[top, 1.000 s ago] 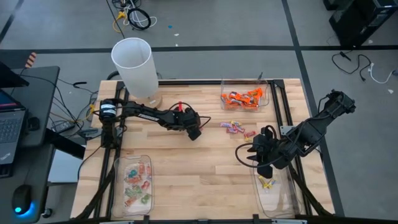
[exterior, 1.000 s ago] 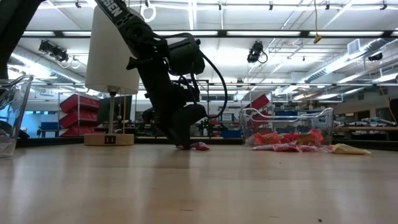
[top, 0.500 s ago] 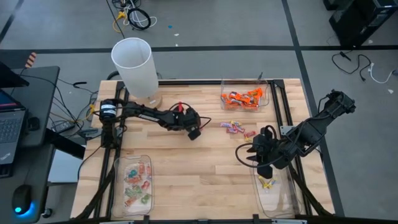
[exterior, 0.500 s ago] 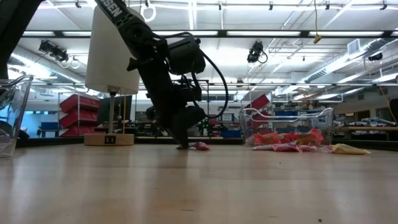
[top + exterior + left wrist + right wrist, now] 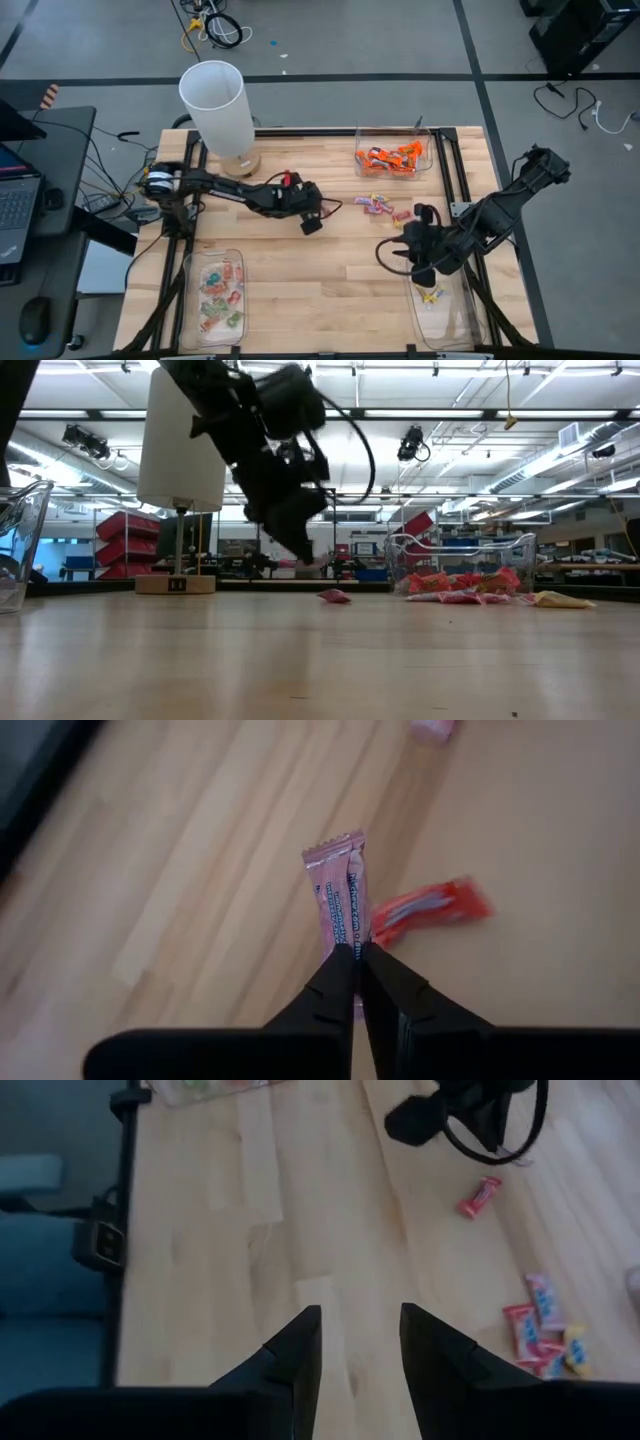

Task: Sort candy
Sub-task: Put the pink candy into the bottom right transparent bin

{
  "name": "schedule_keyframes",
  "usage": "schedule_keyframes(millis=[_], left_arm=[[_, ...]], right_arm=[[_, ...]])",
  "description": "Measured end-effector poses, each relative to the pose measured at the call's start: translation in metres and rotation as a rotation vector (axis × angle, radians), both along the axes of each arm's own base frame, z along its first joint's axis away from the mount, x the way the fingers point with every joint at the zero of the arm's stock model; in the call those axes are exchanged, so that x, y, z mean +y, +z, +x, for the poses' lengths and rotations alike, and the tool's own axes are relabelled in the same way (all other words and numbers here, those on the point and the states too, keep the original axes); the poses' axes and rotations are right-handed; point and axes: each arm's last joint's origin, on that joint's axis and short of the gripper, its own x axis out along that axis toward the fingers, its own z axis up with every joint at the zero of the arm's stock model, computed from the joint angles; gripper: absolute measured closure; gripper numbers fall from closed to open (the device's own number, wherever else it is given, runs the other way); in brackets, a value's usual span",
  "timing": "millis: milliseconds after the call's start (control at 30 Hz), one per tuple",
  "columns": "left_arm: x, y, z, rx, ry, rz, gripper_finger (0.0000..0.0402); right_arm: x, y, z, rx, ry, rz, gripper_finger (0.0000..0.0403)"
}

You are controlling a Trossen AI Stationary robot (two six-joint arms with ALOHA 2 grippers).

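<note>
Left hand (image 5: 356,955) lifted off table, pinching pink candy (image 5: 341,890); right hand (image 5: 358,1330) open. Tray (image 5: 428,152) holds orange candies (image 5: 392,157).

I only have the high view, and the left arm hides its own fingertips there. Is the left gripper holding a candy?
Observer: Yes. The left wrist view shows the left gripper shut on one end of a pink candy.
Operator: Just that one?
Observer: Just one. A red candy lies loose on the table, not gripped.
Operator: Is the right gripper carrying anything?
Observer: No. The right gripper is open, with nothing between its fingers.
</note>
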Motion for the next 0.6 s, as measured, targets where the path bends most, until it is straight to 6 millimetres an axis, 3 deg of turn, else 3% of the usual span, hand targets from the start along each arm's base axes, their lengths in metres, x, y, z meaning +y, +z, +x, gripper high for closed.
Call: schedule_keyframes(millis=[300, 600], left_arm=[[-0.023, 0.041, -0.002, -0.147, -0.223, 0.011, 0.0383], [-0.044, 0.061, 0.011, -0.364, -0.605, -0.099, 0.0383]], right_arm=[[0.009, -0.021, 0.021, 0.046, 0.049, -0.22, 0.0281], [0.02, -0.041, 0.042, 0.05, 0.061, -0.352, 0.0281]])
